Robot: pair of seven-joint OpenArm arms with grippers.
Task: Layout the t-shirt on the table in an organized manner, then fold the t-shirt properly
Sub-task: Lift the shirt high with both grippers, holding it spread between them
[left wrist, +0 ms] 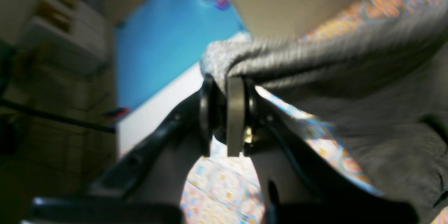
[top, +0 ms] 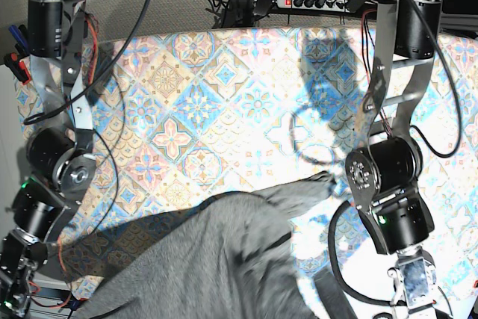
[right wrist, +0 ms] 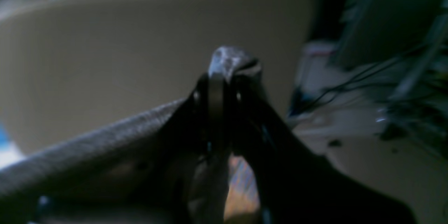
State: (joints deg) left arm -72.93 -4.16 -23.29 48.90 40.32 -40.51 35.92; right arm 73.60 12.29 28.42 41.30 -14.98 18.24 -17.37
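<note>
The dark heather-grey t-shirt (top: 216,259) is bunched over the near part of the table (top: 224,95), one pointed end reaching toward the arm on the right. In the left wrist view my left gripper (left wrist: 227,80) is shut on a rolled edge of the t-shirt (left wrist: 350,77), which stretches off to the right above the patterned cloth (left wrist: 224,189). My right gripper (right wrist: 224,77) is also shut, with a small tuft of the grey t-shirt (right wrist: 87,154) poking out past its tips. Neither gripper's fingertips show in the base view.
Both arms come down at the left and right sides of the base view, with cables hanging from them. A power strip (top: 314,1) lies behind the back edge. The left wrist view shows a blue floor area (left wrist: 164,35) and shelves (left wrist: 63,42) beyond the table.
</note>
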